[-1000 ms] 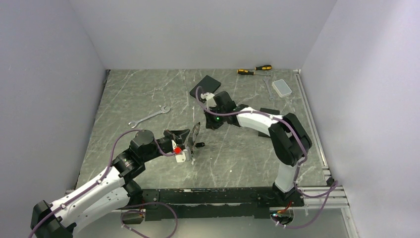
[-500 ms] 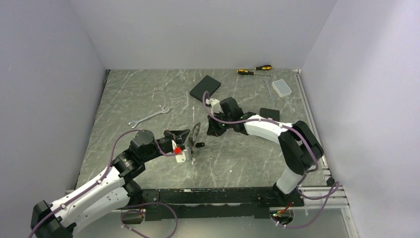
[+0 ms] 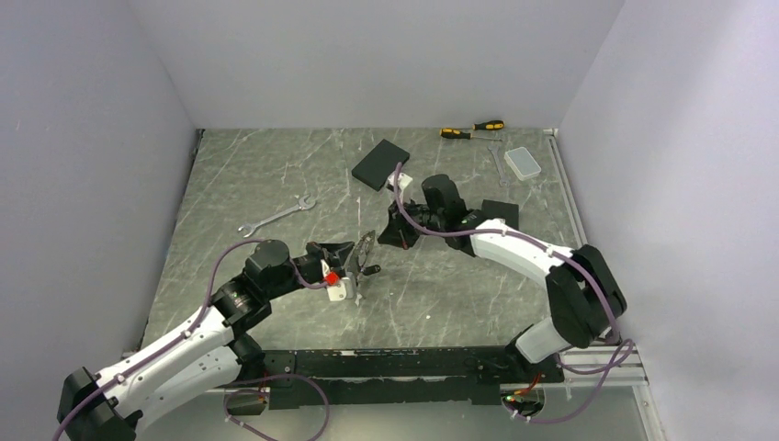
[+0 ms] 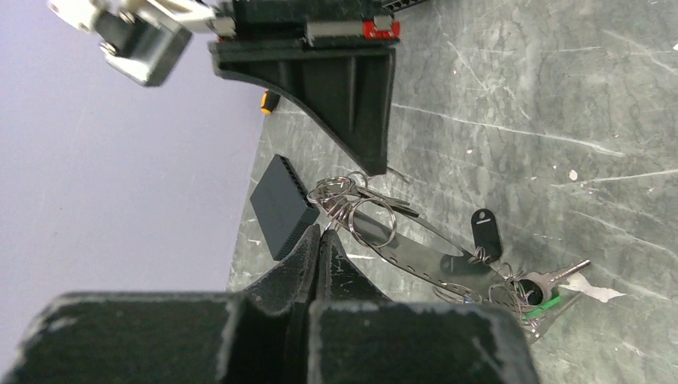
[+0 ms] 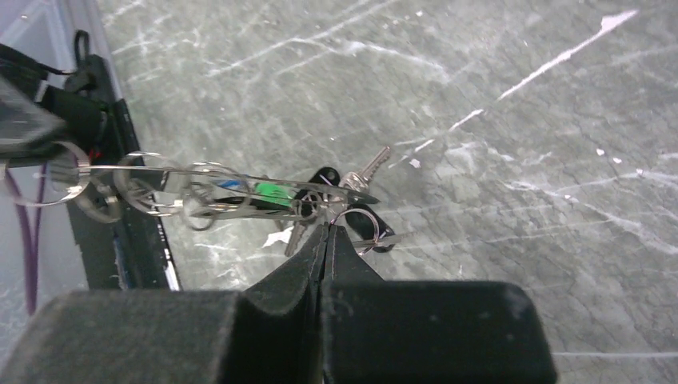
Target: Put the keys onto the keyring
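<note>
The keyring (image 3: 366,250), a long thin silver loop, hangs in the air mid-table between both grippers. My left gripper (image 3: 354,273) is shut on its wire at the near end; in the left wrist view the fingertips (image 4: 324,234) pinch it below a cluster of small rings. Several keys (image 4: 548,290) with green, blue and black tags hang on the loop (image 5: 240,178). A black tag (image 4: 484,228) dangles from it. My right gripper (image 3: 387,235) is shut on the small split ring (image 5: 357,230) of a key, right beside the loop's far tip.
A silver wrench (image 3: 276,216) lies at the left. A black box (image 3: 381,163) sits at the back centre, with a second black block (image 3: 501,211) by the right arm. Screwdrivers (image 3: 471,130) and a clear plastic box (image 3: 524,163) lie at the back right.
The right arm has swung its elbow and wrist to the right, while its fingertips stayed near the loop's far end. The left arm and the keyring have barely moved.
</note>
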Available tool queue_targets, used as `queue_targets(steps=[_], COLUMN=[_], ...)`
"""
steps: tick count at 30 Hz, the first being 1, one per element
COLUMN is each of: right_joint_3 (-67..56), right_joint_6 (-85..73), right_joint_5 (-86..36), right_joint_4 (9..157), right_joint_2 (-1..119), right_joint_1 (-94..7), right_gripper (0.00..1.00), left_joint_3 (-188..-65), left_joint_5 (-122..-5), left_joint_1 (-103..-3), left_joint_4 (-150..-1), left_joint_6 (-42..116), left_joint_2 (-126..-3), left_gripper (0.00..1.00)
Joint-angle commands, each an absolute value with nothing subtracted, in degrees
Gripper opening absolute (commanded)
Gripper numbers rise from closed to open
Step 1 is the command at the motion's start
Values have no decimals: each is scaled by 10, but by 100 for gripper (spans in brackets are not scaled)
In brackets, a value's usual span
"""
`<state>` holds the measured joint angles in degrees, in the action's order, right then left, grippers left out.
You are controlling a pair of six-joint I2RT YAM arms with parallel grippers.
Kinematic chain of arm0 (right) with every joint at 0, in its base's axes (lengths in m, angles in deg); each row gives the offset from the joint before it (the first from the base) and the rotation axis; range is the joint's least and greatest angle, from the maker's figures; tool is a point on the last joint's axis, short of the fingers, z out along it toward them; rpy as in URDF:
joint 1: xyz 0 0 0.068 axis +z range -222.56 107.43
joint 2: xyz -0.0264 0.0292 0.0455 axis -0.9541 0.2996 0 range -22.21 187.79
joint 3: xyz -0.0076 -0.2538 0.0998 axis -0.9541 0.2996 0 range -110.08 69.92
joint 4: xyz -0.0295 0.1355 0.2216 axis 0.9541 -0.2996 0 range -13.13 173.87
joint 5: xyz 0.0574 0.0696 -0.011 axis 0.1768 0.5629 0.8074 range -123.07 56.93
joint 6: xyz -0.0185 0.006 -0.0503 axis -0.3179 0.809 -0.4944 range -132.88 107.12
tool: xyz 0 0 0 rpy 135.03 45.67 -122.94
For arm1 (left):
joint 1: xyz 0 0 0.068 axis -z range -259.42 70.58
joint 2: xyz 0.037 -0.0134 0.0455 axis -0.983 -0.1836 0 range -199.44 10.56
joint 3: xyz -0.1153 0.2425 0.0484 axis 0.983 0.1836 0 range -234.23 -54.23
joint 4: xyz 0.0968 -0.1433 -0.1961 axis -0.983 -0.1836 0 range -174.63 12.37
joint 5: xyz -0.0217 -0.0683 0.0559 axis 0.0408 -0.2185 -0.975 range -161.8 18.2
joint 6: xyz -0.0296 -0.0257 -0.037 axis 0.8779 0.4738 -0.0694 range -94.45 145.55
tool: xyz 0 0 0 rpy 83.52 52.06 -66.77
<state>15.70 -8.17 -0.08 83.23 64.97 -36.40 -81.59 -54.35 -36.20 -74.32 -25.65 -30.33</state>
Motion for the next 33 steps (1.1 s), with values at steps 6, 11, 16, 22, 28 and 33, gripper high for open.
queue_targets(steps=[6, 11, 16, 22, 28, 33], right_joint_3=[161, 153, 143, 128, 116, 119], right_joint_6=[-87, -91, -97, -111, -120, -92], right_joint_5=[102, 142, 167, 214, 238, 269], right_joint_4=[854, 834, 804, 775, 757, 796], right_joint_2=[557, 526, 507, 508, 514, 507], right_joint_1=[-377, -379, -379, -379, -378, -381], right_gripper=[0, 0, 0, 0, 0, 0], left_joint_3=[-833, -836, -840, -841, -844, -846], left_joint_5=[-523, -500, -474, -460, -454, -441], left_joint_1=[-360, -359, -360, -361, -361, -361], left_joint_4=[-706, -711, -724, -723, -727, -730], left_joint_6=[-240, -234, -235, -234, -233, -229], left_joint_2=[-308, -306, -307, -308, -309, -311], left_gripper=[0, 0, 0, 0, 0, 0])
